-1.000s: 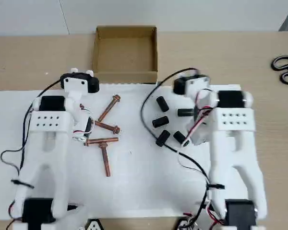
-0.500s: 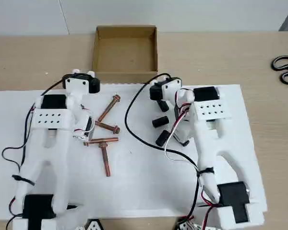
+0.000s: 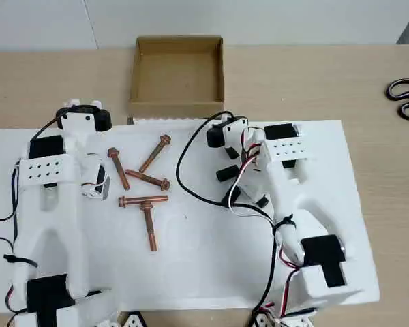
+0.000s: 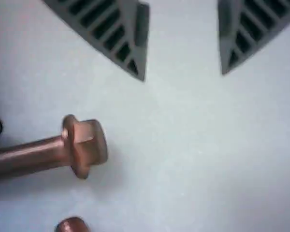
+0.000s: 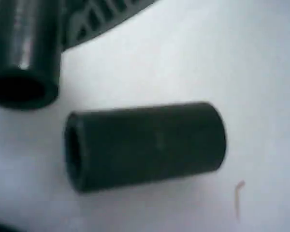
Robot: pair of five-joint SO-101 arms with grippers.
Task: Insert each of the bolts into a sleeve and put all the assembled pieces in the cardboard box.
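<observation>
Bright, even light is pouring down from above onto the surface (image 3: 368, 68), and the white sheet (image 3: 191, 259) is glowing without any harsh glare. The left arm (image 3: 54, 204) and right arm (image 3: 293, 197) are throwing only faint, soft shadows onto it. Up close, a bolt (image 4: 84, 145) is casting a pale shadow beside its head, and a black sleeve (image 5: 24, 53) is catching a small glint.
</observation>
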